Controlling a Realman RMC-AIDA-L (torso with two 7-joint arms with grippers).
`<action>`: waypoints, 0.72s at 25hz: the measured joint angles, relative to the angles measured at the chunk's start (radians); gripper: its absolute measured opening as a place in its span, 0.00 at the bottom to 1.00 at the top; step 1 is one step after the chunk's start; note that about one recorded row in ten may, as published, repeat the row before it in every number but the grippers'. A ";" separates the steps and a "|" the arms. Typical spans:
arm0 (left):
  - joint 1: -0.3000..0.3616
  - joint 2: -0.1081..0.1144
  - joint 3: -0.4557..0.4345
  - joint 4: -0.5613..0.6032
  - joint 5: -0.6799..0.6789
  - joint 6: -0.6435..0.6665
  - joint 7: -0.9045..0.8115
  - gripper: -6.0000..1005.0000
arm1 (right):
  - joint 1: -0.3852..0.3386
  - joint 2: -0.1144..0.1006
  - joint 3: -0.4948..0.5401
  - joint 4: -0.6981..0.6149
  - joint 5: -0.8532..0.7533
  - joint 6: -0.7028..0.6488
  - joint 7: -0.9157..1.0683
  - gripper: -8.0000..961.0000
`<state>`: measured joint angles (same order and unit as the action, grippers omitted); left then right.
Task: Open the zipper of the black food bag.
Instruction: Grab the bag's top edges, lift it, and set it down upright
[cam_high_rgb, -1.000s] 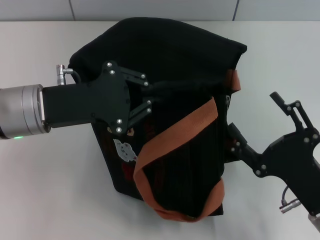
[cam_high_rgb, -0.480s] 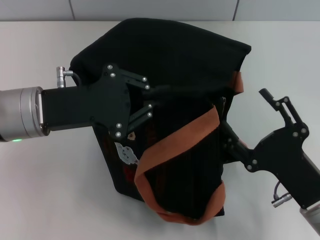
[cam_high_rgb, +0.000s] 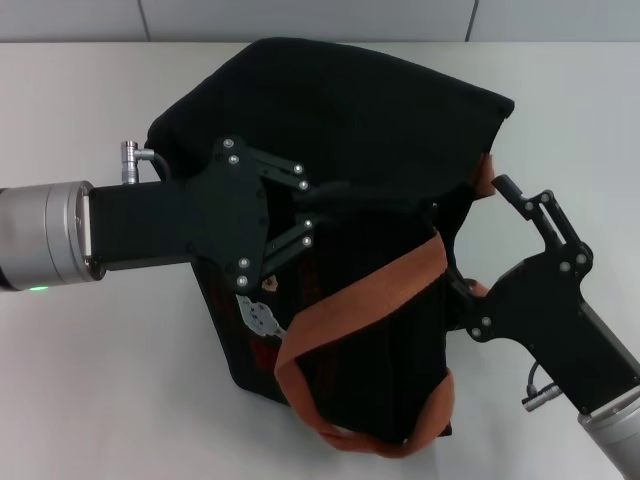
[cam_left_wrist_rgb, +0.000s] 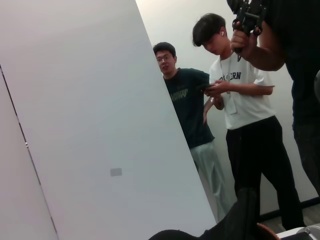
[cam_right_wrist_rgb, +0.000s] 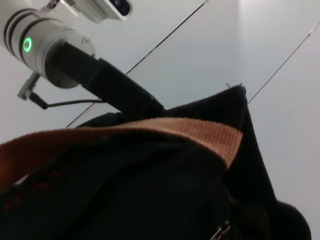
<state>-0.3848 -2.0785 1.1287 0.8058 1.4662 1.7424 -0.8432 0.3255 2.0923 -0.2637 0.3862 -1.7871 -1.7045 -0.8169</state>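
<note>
The black food bag (cam_high_rgb: 350, 110) lies tipped on the white table (cam_high_rgb: 90, 400), its orange-brown handles (cam_high_rgb: 370, 290) looping toward me. A tan bear patch (cam_high_rgb: 266, 284) peeks out below my left gripper (cam_high_rgb: 335, 205), which reaches in from the left and is shut on the bag's upper fabric. My right gripper (cam_high_rgb: 478, 238) comes from the lower right, open. One finger stands just right of the bag and the other presses against its side by the handle. The zipper's silver pull tab (cam_right_wrist_rgb: 220, 232) shows in the right wrist view, beside a handle strap (cam_right_wrist_rgb: 200, 131).
The table's far edge meets a grey wall (cam_high_rgb: 300, 18). Three people (cam_left_wrist_rgb: 235, 100) stand beyond the table in the left wrist view. My left arm (cam_right_wrist_rgb: 65, 55), with its green light, crosses the right wrist view.
My right gripper has moved left and forward, closing in on the bag's right side. The left gripper and the fabric it holds have shifted slightly right and toward me.
</note>
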 joint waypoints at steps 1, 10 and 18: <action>0.000 0.000 0.001 0.000 0.000 0.000 0.000 0.10 | 0.001 0.000 0.000 0.002 0.000 -0.002 0.000 0.86; 0.000 0.000 0.004 -0.014 -0.001 -0.002 0.001 0.10 | 0.001 0.000 0.000 0.016 0.000 -0.019 0.006 0.86; -0.001 0.000 0.011 -0.030 -0.001 -0.003 0.015 0.10 | 0.000 0.000 -0.001 0.020 0.000 -0.023 0.006 0.78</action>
<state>-0.3853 -2.0786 1.1396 0.7761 1.4648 1.7397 -0.8282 0.3253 2.0923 -0.2645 0.4065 -1.7871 -1.7272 -0.8107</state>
